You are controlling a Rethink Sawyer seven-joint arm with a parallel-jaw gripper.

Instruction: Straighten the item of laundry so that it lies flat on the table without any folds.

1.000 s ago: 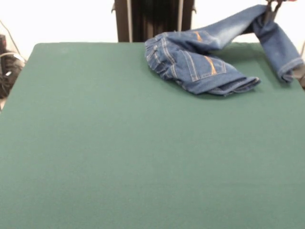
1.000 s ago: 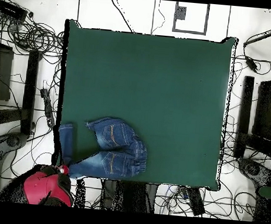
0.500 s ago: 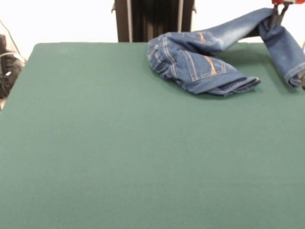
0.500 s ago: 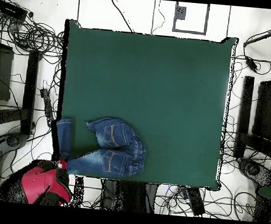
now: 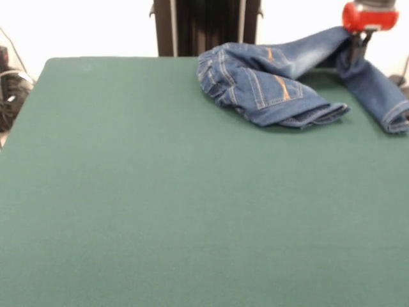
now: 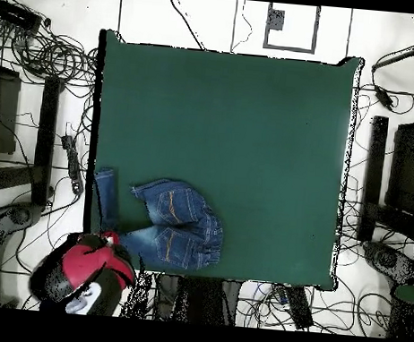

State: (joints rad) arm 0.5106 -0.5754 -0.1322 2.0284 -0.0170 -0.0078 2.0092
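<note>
The item of laundry, a small pair of blue jeans, lies bunched near the far right corner of the green table. One leg rises from the heap to my gripper, which is shut on it under the red wrist. From there the leg drops to its cuff at the table's right edge. In the overhead view the jeans sit at the lower left of the table. My gripper is at the table's corner, with the free leg end lying along the left edge.
Cables and black stands ring the table on the floor. More cables show past the table's left edge. The gripper hangs right at the table's corner edge.
My gripper has come lower and a little inward with the leg. The hanging cuff has swung from beside the table onto its edge. The bunched part has barely shifted.
</note>
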